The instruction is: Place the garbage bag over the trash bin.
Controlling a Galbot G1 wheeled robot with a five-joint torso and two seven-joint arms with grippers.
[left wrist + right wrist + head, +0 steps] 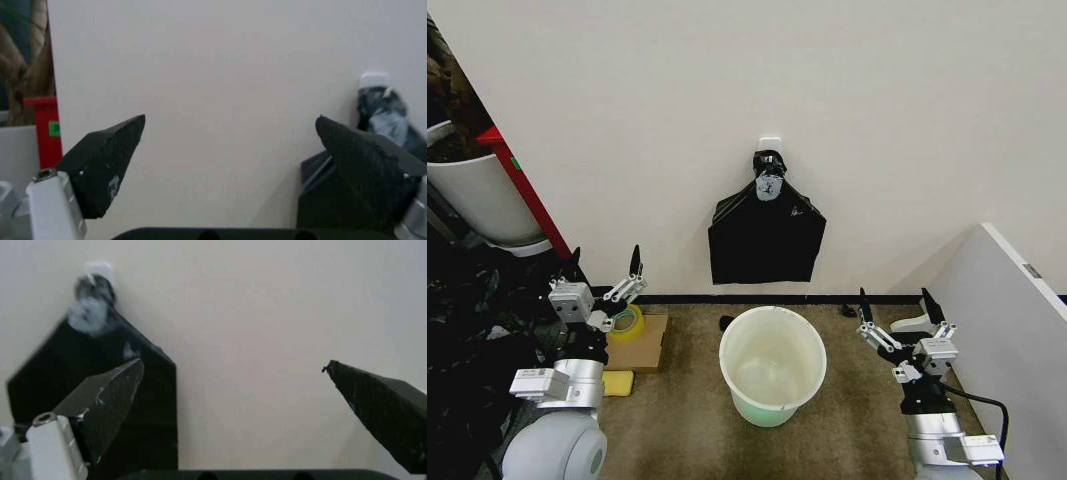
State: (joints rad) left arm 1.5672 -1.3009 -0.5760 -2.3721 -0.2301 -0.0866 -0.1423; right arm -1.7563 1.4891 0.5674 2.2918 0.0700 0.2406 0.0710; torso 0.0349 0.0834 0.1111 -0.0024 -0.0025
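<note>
White plastic trash bin [772, 365] stands empty on the carpet below the black garbage bag [766, 235], which hangs on the wall from a hook. Left hand [605, 270] and right hand [897, 310] flank the bin, both spread wide, grasping nothing.

Two arms, same build. Left gripper [605, 262]: two black wedge-shaped fingers tapering to points, mounted on silver-grey metal linkages, white boxy block behind them. Wrist section below is black, then a brushed-silver cylinder with a white tab sticking out, ending in a large round pale-grey joint housing. Right gripper [895, 303]: same black pointed fingers and silver linkages, black wrist, silver cylinder, white tab (a black cable loops out beside it). Left wrist view: scuffed light marks on the black finger, small round screw in the white bracket.
</note>
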